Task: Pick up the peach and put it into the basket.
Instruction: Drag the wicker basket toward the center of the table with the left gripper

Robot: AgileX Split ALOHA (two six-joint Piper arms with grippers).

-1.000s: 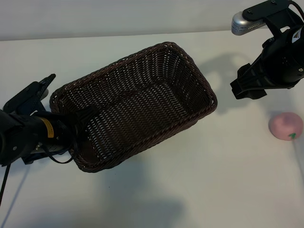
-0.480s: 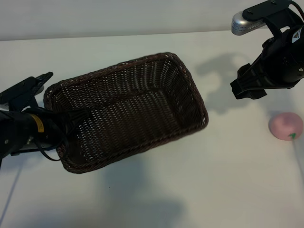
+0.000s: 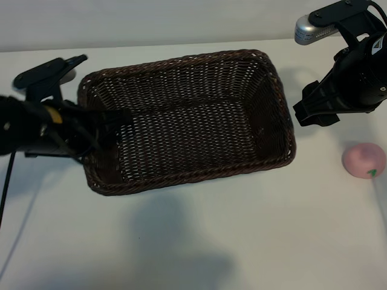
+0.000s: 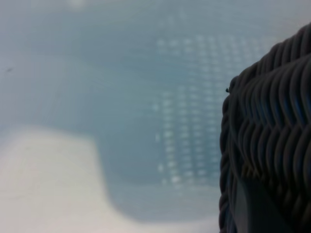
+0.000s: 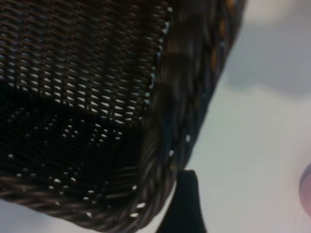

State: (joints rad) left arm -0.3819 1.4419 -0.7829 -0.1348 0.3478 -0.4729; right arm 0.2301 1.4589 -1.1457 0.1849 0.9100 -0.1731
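Observation:
The dark-brown woven basket [image 3: 187,121] is held up over the middle of the table with its long sides running left to right. My left gripper [image 3: 100,128] is shut on the basket's left end wall; in the left wrist view the weave [image 4: 272,136] shows close up. My right gripper [image 3: 315,113] hangs open and empty in the air just past the basket's right end. One of its fingers [image 5: 183,204] shows beside the basket's corner [image 5: 160,160]. The pale-pink peach [image 3: 363,161] rests on the table at the far right, below that gripper, and its edge [image 5: 307,187] shows in the right wrist view.
The white table [image 3: 242,241] has open room in front of the basket and between the basket and the peach. A grey wall [image 3: 151,21] runs along the far edge. A thin cable [image 3: 7,181] trails from the left arm.
The left arm has swung the basket round and shifted it right and toward the far side, so its right end now lies near the right gripper. Right arm and peach have not moved.

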